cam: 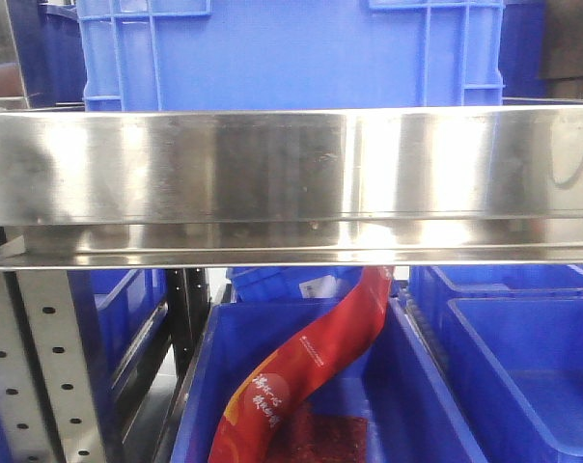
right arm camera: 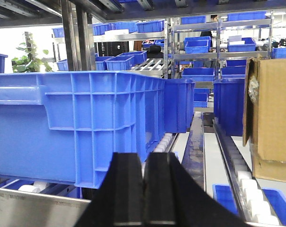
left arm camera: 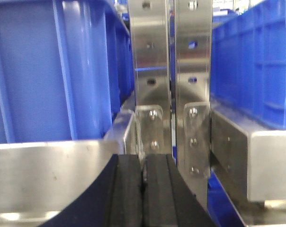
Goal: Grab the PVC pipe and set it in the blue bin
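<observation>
Both claws pressed fully closed, nothing between the pads: left claw (left arm camera: pixel 143 189), right claw (right arm camera: pixel 144 189).

PVC pipe: not visible in any of the three views, so can't say where it sits relative to either claw. No count possible.

Handling, as a guess from the material only: PVC pipe should be light, rigid, smooth-walled and a bit slippery, not fragile. Round section will want to roll between flat pads. Best to take it near mid-length, pads square across the diameter, so it doesn't tip or swing.

What's around:
- Ahead and left of the right claw: one large blue bin (right arm camera: pixel 81 123) on a roller track. Ahead and right: one cardboard box (right arm camera: pixel 271 118). More bins stacked on racks far behind, too many and too small to count.
- Ahead of the left claw: two perforated steel uprights (left arm camera: pixel 150 71), one bin wall either side.
- Front view: steel shelf rail (cam: pixel 291 183) across the frame, one bin above it. Below it, a bin (cam: pixel 407 395) holding one red printed pouch (cam: pixel 311 376) and a dark red pack beneath it, plus one empty bin to the side.

Which bin is the target, can't tell.
</observation>
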Controlling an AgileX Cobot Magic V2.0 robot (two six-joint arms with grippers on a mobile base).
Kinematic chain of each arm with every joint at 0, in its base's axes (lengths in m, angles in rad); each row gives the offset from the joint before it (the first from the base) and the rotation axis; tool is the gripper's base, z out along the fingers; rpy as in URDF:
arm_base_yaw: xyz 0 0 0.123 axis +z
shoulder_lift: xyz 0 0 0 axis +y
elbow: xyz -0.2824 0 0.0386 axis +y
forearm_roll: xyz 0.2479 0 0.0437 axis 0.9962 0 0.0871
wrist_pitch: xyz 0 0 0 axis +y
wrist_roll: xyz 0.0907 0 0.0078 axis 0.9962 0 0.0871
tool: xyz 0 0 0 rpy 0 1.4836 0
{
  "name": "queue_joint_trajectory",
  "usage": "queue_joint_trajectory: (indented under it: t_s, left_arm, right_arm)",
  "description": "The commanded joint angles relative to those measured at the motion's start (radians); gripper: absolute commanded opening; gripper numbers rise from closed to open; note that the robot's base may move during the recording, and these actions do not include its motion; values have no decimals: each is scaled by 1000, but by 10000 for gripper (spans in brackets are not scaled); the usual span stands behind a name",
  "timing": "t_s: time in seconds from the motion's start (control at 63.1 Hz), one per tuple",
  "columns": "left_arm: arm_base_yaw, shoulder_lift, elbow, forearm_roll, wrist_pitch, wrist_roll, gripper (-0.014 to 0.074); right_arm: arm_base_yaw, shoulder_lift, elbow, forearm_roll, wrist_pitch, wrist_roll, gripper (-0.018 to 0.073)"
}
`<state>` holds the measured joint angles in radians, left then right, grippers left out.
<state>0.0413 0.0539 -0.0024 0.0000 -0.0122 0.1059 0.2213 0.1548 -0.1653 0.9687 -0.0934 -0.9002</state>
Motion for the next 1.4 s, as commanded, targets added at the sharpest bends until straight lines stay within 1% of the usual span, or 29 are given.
queue_joint_trajectory:
  t_s: [0.0, 0.143, 1.189, 1.237, 1.301, 1.38]
  left_arm:
    - [1, -2, 2, 0, -33, -6, -111]
    - [1, -2, 2, 0, -15, -6, -111]
    - [1, -2, 2, 0, -6, -6, -111]
    - [1, -2, 2, -21, -6, -6, -111]
    - [1, -2, 2, -35, -6, -21, -111]
    - [1, -2, 2, -38, -6, -64, -111]
  right_arm:
    - [-5, -5, 2, 1, -10, -6, -158]
    - [-5, -5, 2, 1, -10, -6, -158]
    - [-5, -5, 2, 1, -10, -6, -158]
    - [-5, -5, 2, 1, -10, -6, -158]
    - [-5, -5, 2, 1, -10, -6, -158]
    - [-5, -5, 2, 1, -10, -6, -158]
